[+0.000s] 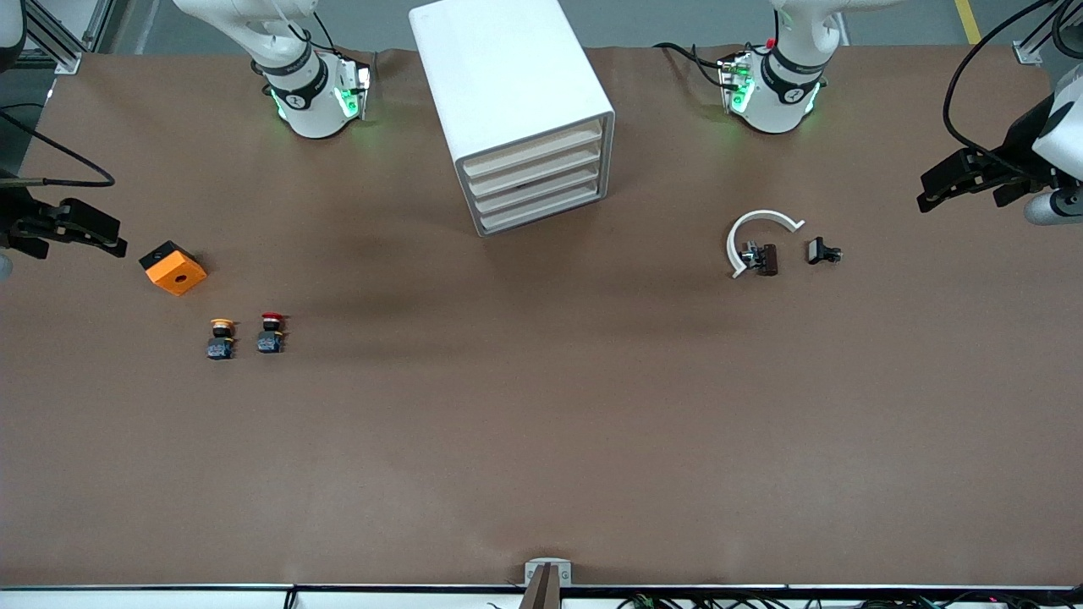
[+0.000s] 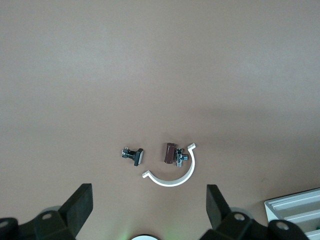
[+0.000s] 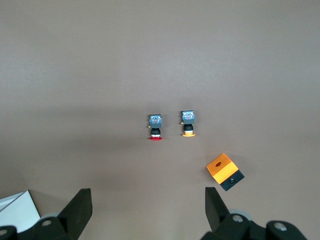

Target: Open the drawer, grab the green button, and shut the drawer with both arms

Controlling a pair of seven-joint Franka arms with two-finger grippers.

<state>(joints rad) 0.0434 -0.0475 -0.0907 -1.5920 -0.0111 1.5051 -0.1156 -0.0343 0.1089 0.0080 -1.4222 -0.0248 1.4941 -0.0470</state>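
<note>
A white cabinet [image 1: 513, 85] with several shut drawers [image 1: 538, 181] stands at the middle of the table, near the robots' bases. The green-capped button is hidden in every view. My left gripper [image 1: 929, 193] hangs open and empty over the left arm's end of the table; in the left wrist view [image 2: 148, 207] its fingers are wide apart. My right gripper [image 1: 118, 239] hangs open and empty over the right arm's end, beside an orange box; it is also wide open in the right wrist view [image 3: 147, 207]. Both are well away from the cabinet.
An orange box [image 1: 173, 268], a yellow-capped button [image 1: 221, 337] and a red-capped button [image 1: 271, 331] lie toward the right arm's end. A white curved clip [image 1: 755, 227], a brown part [image 1: 766, 259] and a small black part [image 1: 821, 251] lie toward the left arm's end.
</note>
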